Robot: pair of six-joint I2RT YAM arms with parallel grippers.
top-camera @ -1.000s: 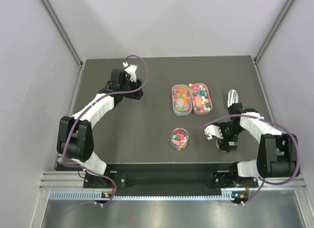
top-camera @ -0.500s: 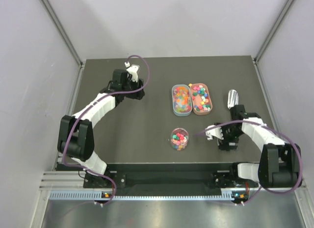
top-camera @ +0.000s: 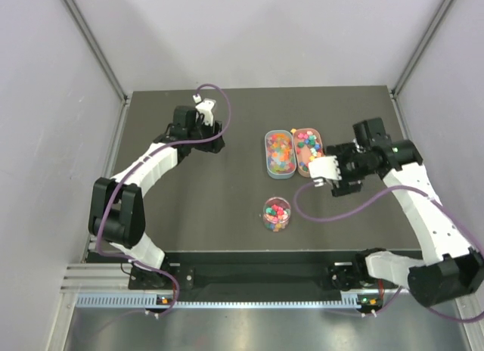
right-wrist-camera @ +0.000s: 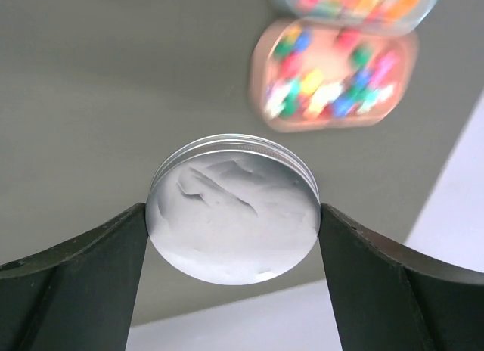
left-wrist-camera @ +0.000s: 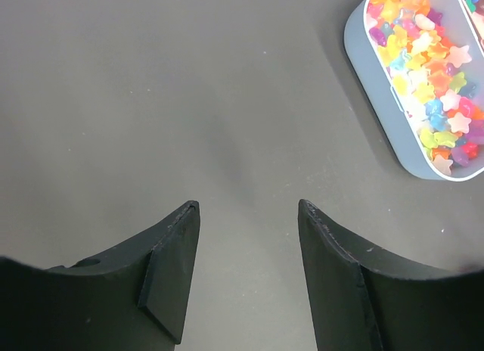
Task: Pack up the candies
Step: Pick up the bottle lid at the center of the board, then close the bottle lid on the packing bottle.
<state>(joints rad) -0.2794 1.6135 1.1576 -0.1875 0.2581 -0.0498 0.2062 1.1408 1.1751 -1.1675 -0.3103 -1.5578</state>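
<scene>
Soft, even light leaves faint shadows on the dark tabletop (top-camera: 227, 192); the right wrist view blurs the far candies (right-wrist-camera: 333, 82).

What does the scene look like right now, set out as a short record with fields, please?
left gripper: open, empty, over bare table
right gripper: shut on round lid, one finger on each side of its rim
cup: near centre of the table, uncovered, holds candies
grey tray: holds translucent mixed-colour candies
pink tray: touching the grey tray's right side, holds opaque candies
task state: lid not yet on the cup
</scene>
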